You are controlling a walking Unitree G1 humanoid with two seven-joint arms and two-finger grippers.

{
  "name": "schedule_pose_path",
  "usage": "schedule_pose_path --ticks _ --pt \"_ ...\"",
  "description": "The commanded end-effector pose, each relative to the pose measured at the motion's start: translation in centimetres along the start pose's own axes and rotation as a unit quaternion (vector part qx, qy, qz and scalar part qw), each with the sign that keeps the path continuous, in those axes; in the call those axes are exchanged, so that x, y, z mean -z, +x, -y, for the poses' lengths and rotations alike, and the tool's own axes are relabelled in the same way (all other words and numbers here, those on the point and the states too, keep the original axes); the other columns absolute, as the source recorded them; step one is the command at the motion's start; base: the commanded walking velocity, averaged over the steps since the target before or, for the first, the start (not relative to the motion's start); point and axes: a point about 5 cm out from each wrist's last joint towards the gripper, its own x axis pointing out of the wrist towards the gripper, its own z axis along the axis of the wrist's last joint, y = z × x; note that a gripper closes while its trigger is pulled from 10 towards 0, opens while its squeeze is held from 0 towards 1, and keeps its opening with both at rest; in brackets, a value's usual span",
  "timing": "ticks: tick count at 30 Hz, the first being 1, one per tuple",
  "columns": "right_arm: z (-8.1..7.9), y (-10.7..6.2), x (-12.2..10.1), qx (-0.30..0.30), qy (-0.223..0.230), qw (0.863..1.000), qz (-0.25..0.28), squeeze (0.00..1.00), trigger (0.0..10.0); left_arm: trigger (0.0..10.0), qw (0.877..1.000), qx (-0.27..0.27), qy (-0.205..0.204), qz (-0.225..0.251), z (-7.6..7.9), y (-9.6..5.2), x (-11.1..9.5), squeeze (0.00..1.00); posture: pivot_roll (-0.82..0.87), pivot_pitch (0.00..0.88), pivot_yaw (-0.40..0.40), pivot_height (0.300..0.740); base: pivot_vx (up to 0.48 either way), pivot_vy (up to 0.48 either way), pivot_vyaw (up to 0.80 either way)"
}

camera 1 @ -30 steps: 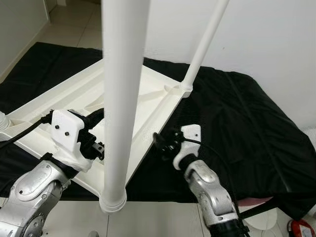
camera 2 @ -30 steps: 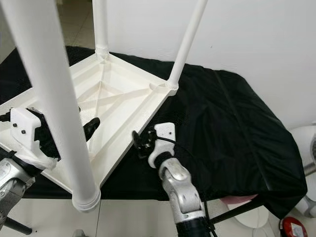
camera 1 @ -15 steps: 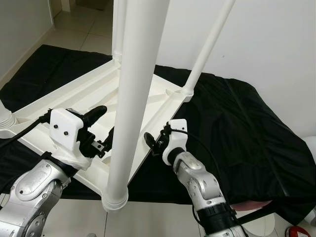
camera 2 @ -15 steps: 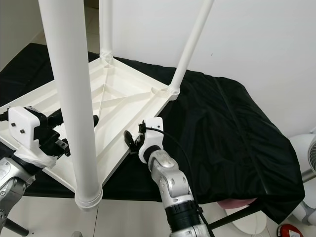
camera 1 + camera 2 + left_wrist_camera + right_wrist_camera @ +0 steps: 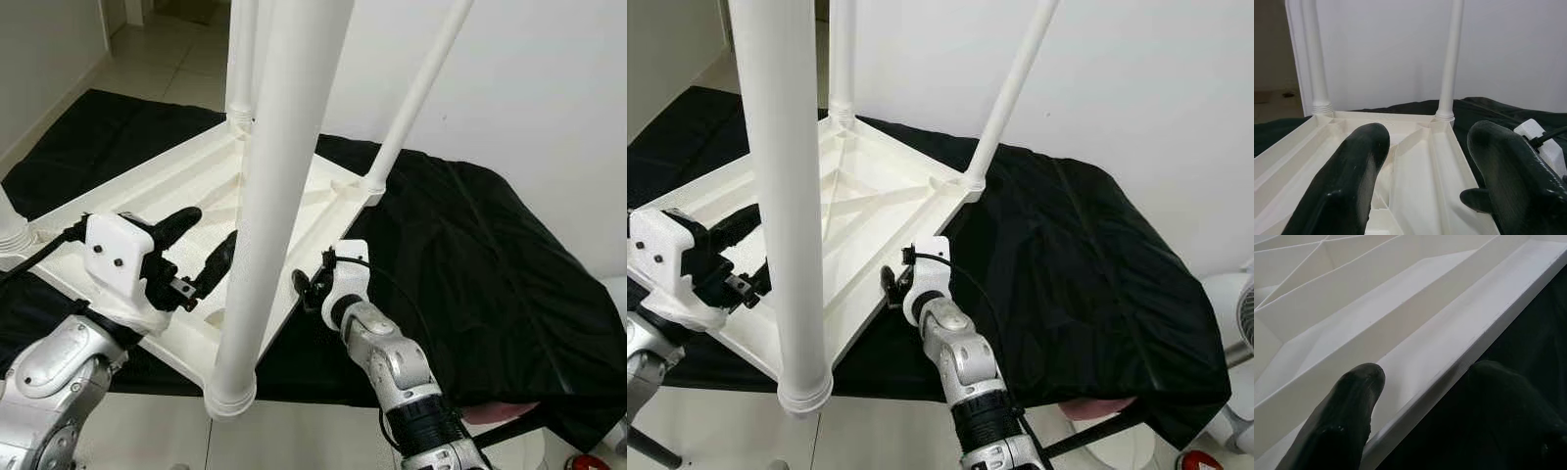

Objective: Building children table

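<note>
The table (image 5: 872,225) lies upside down on the black cloth (image 5: 1078,264), legs up. Both hands are wide: right hand (image 5: 312,290) straddles its rim, left hand (image 5: 201,245) hovers inside. Close squarely on the rim before lifting.

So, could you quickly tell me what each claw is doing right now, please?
Left claw: open, holding nothing, over the upturned white table.
Right claw: open, fingers astride the table's rim, not clamped.
</note>
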Motion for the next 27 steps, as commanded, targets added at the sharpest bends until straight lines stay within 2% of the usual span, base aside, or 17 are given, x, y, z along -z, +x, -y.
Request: schedule_pose_path --ticks 1,2,3,4,5,7,14,16,17,18,21,22,23,24,25,26,27 --pt "-1.2 0.5 0.9 0.004 0.017 0.999 -0.029 0.00 10.0 10.0 1.000 0.005 -0.008 -0.006 0.3 -0.1 0.2 0.00 0.11 0.111 -0.178 0.740 0.000 0.000 0.00" --pt "-1.4 0.9 1.3 0.006 0.013 0.999 -0.042 0.00 3.5 10.0 1.000 0.004 -0.007 -0.010 0.4 -0.2 0.3 0.00 0.09 0.130 -0.171 0.740 0.000 0.000 0.00" --pt "-1.5 1.2 1.4 0.009 0.013 0.999 -0.050 0.00 2.4 10.0 1.000 0.007 -0.006 -0.011 0.4 -0.2 0.3 0.00 0.09 0.125 -0.176 0.740 0.000 0.000 0.00" --pt "-1.5 1.2 1.4 0.009 0.013 0.999 -0.050 0.00 2.4 10.0 1.000 0.007 -0.006 -0.011 0.4 -0.2 0.3 0.00 0.09 0.125 -0.176 0.740 0.000 0.000 0.00" --pt "-1.5 1.5 1.6 0.011 0.018 0.998 -0.058 0.00 0.1 10.0 1.000 0.004 -0.008 -0.008 0.4 -0.3 0.2 0.00 0.10 0.131 -0.185 0.740 0.000 0.000 0.00" --pt "-1.3 2.0 2.0 0.026 0.035 0.996 -0.078 0.00 0.0 10.0 1.000 -0.008 -0.018 -0.004 0.1 -0.3 0.2 0.00 0.09 0.138 -0.173 0.740 0.000 0.000 0.00" --pt "0.7 3.2 1.4 0.088 0.049 0.991 -0.088 0.00 0.0 10.0 1.000 -0.006 -0.008 -0.005 -0.2 -0.2 0.0 0.00 0.09 0.136 -0.175 0.740 0.000 0.000 0.00" --pt "1.3 3.4 1.1 0.097 0.050 0.991 -0.083 0.00 0.0 10.0 1.000 -0.005 -0.008 -0.004 -0.3 -0.2 0.0 0.00 0.10 0.119 -0.184 0.740 0.000 0.000 0.00" --pt "2.2 3.7 0.7 0.115 0.051 0.989 -0.075 0.00 0.0 10.0 1.000 -0.008 -0.004 -0.004 -0.5 -0.2 -0.1 0.00 0.10 0.124 -0.181 0.740 0.000 0.000 0.00" --pt "2.2 3.7 0.7 0.115 0.051 0.989 -0.075 0.00 0.0 10.0 1.000 -0.008 -0.004 -0.004 -0.5 -0.2 -0.1 0.00 0.10 0.124 -0.181 0.740 0.000 0.000 0.00" --pt "3.7 4.0 -0.4 0.141 0.035 0.988 -0.046 0.00 0.0 10.0 1.000 -0.012 -0.002 -0.008 -0.6 -0.3 0.0 0.00 0.09 0.127 -0.171 0.740 0.000 0.000 0.00" --pt "3.7 4.0 -0.4 0.141 0.035 0.988 -0.046 0.00 0.0 10.0 1.000 -0.012 -0.003 -0.008 -0.6 -0.3 0.0 0.00 0.09 0.127 -0.171 0.740 0.000 0.000 0.00" --pt "3.7 4.1 -0.7 0.139 0.036 0.989 -0.036 0.00 0.9 10.0 1.000 -0.011 -0.005 -0.007 -0.6 -0.3 0.0 0.00 0.10 0.125 -0.173 0.740 0.000 0.000 0.00" --pt "3.7 4.1 -0.7 0.139 0.036 0.989 -0.036 0.00 0.9 10.0 1.000 -0.011 -0.005 -0.007 -0.6 -0.3 0.0 0.00 0.10 0.125 -0.173 0.740 0.000 0.000 0.00" --pt "3.8 4.2 -1.0 0.131 0.032 0.991 -0.024 0.00 6.8 10.0 1.000 -0.010 -0.006 -0.006 -0.6 -0.3 -0.1 0.00 0.10 0.111 -0.179 0.740 0.000 0.000 0.00" --pt "3.8 4.2 -1.0 0.131 0.032 0.991 -0.024 0.00 6.8 10.0 1.000 -0.010 -0.006 -0.006 -0.6 -0.3 -0.1 0.00 0.10 0.111 -0.179 0.740 0.000 0.000 0.00" --pt "3.8 3.8 -2.1 0.100 0.042 0.994 0.031 0.50 10.0 10.0 1.000 -0.017 -0.006 -0.007 -0.6 -0.4 0.0 0.00 0.10 0.123 -0.169 0.740 0.000 0.000 0.00"
